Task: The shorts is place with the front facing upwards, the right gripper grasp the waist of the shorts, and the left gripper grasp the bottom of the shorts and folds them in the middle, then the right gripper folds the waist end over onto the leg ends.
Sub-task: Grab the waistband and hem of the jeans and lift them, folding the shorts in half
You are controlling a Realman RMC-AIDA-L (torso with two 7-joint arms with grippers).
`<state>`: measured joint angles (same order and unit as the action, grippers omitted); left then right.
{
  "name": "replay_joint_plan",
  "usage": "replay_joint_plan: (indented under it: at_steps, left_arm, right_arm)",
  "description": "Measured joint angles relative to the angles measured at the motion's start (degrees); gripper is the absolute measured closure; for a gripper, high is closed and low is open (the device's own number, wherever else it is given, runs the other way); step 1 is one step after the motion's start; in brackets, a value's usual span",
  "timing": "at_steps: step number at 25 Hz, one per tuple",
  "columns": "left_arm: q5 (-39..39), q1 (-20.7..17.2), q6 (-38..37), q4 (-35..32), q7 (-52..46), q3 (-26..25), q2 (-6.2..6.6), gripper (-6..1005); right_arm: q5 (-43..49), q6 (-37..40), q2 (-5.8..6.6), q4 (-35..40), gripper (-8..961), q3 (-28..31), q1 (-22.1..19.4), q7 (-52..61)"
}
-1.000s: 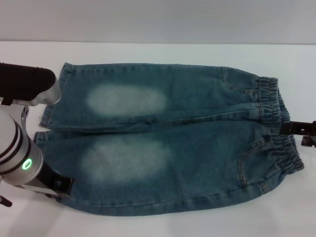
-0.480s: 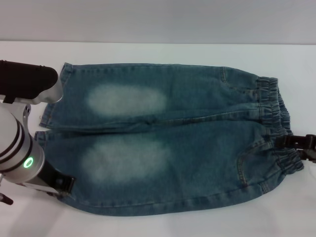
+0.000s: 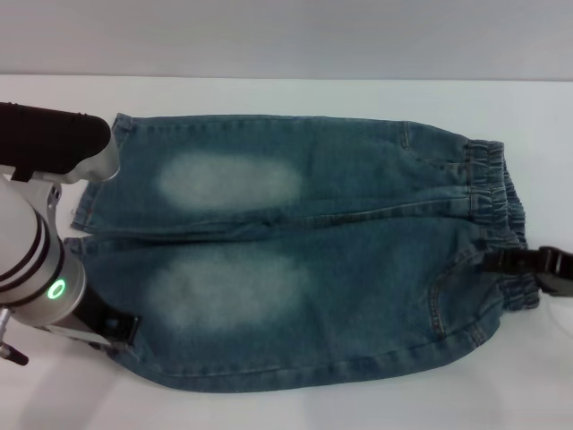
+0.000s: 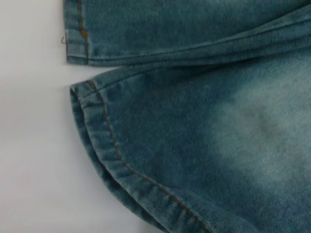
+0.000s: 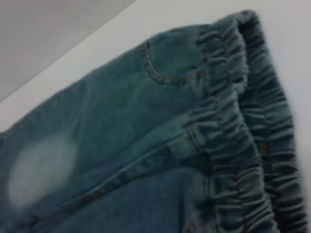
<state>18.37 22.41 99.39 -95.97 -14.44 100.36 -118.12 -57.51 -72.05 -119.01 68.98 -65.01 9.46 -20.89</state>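
The shorts [image 3: 295, 251] lie flat on the white table [image 3: 286, 94], front up, with a pale oval patch on each leg. The gathered waist [image 3: 488, 179] is at the right, and the right wrist view shows its ruched band [image 5: 238, 126] close up. The bottom of the shorts [image 3: 85, 210] is at the left, and the left wrist view shows the stitched hem [image 4: 104, 145] of the near leg. My left gripper [image 3: 112, 327] is at the near leg's hem corner. My right gripper [image 3: 519, 264] reaches in over the near part of the waistband.
The left arm's white-silver body [image 3: 36, 269] with its green light covers the table beside the leg hems. Bare white tabletop [image 3: 537, 376] surrounds the shorts, and a grey wall [image 3: 286, 36] runs behind the table.
My right gripper has moved toward the near side and further in over the waistband. The left arm has shifted slightly along the near leg's hem.
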Motion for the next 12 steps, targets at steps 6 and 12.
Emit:
replay_joint_plan:
  at_steps: [6,12]
  left_arm:
    - [0.0,0.2,-0.1,0.2,0.0,0.1,-0.07,900]
    - [0.0,0.3,-0.3,0.3,0.0,0.0,-0.09,900]
  right_arm:
    - [-1.7,-0.4,0.05,2.0,188,-0.2,-0.8,-0.3]
    - [-1.9,-0.7,0.16,0.6,311,-0.5,0.0,-2.8]
